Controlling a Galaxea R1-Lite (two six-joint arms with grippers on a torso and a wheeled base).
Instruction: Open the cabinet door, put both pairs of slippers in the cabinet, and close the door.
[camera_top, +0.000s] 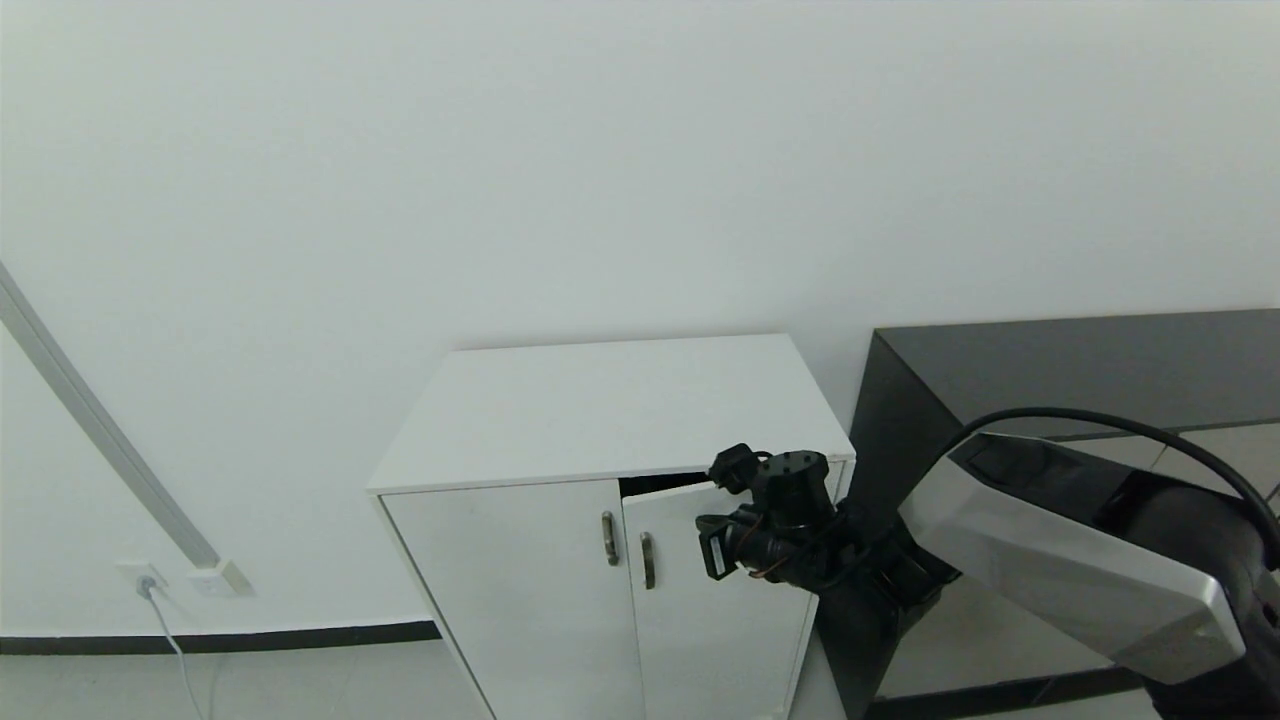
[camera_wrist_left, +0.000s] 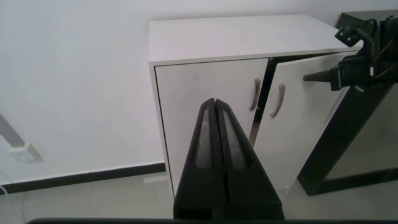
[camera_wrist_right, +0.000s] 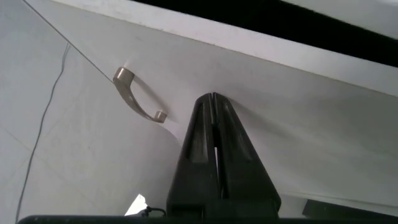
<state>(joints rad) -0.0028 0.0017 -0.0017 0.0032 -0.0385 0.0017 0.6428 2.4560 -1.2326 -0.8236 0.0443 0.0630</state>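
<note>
The left claw (camera_wrist_left: 214, 104) hangs well back from the cabinet (camera_wrist_left: 205, 74). Its two fingers are pressed together with nothing between them, and in its own wrist view both doors stand some way beyond its tips. The right claw (camera_wrist_right: 215, 99) is closed on nothing too, fingers flat against each other. Its tips sit right at the outer face of the right-hand cabinet door (camera_top: 720, 620), high up near that door's top edge; whether they press on the panel I cannot tell.

In the head view the door's handle (camera_top: 647, 560) lies at about 9 o'clock from the right claw, near it but apart; the claw grips neither the handle nor the door's edge. That door is slightly ajar: a dark gap (camera_top: 660, 485) shows at about 10 o'clock from the claw, between the door's top and the cabinet top (camera_top: 610, 410). The left-hand door (camera_top: 520, 590) sits flush, its own pull (camera_top: 609, 538) just beside the other.

The cabinet is at 6 o'clock in the head view, against a white wall (camera_top: 600, 150). A dark table (camera_top: 1080, 360) stands at 3 o'clock, just beside it. At 8 o'clock a wall socket (camera_top: 140, 577) with a cable (camera_top: 175, 650) sits below a slanting conduit (camera_top: 100, 430), above a black skirting strip (camera_top: 220, 637).
</note>
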